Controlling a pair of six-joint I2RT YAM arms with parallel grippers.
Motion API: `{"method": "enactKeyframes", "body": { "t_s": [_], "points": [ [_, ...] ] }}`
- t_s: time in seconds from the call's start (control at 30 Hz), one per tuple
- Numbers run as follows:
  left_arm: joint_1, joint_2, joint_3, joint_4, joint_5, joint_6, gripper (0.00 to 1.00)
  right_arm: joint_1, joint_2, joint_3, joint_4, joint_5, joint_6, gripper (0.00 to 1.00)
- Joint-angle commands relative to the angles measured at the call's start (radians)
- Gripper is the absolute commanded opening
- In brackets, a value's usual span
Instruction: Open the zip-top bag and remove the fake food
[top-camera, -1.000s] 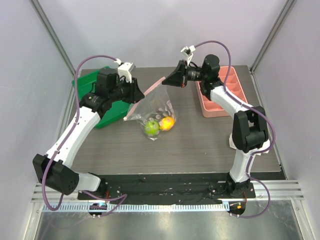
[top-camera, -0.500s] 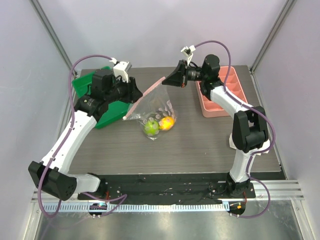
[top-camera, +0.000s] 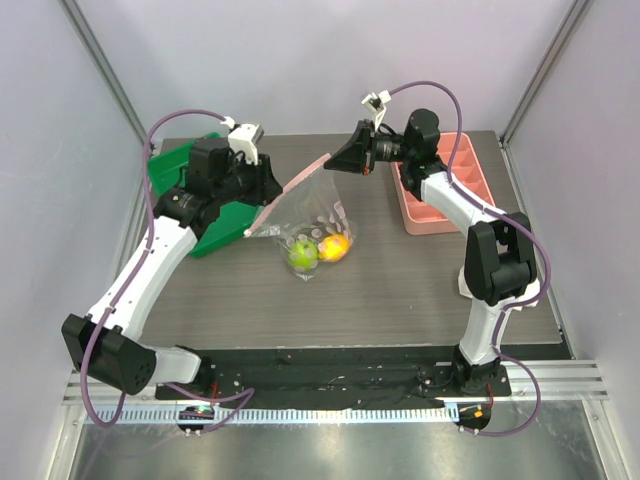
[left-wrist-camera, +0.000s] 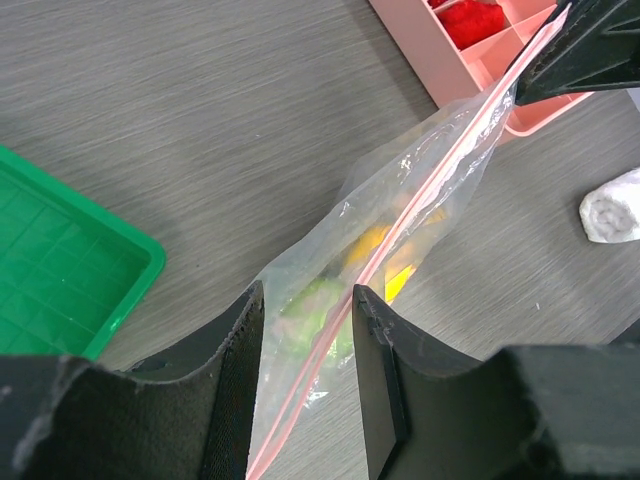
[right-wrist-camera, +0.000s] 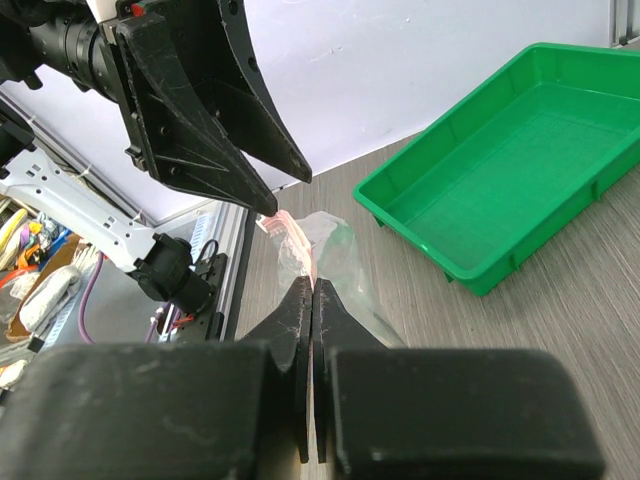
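Grey counter (top-camera: 400, 290) is carrying bag (top-camera: 312, 212): right pincer (right-wrist-camera: 312, 290) is clamping its strip upper centre, left pincer (left-wrist-camera: 305, 300) is straddling it, narrowly parted; green fruit (top-camera: 303, 255) and orange fruit (top-camera: 335, 246) are sitting inside.

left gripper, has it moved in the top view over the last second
Yes, slightly. The left gripper has shifted a little to the left, toward the green tray.

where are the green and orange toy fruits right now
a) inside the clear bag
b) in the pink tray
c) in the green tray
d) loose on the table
a: the green fruit and orange fruit show through the bottom of the zip-top bag, which the right gripper pinches by its pink strip.
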Motion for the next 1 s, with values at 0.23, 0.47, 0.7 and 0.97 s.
{"method": "enactKeyframes", "body": {
  "t_s": [0.23,0.47,0.7,0.97],
  "points": [
    [0.004,-0.015,0.027,0.011,-0.007,-0.007,0.41,-0.004,-0.008,0.023,0.063,-0.009,0.009,0.02],
    [0.012,-0.031,0.023,0.001,-0.019,0.011,0.41,-0.002,-0.004,0.031,0.063,-0.009,0.013,0.02],
    [0.019,-0.028,0.015,0.015,-0.012,0.001,0.41,-0.004,-0.007,0.025,0.063,-0.009,0.011,0.02],
    [0.024,-0.012,0.000,0.023,0.053,-0.018,0.41,-0.004,-0.008,0.028,0.063,-0.006,0.013,0.02]
  ]
}}
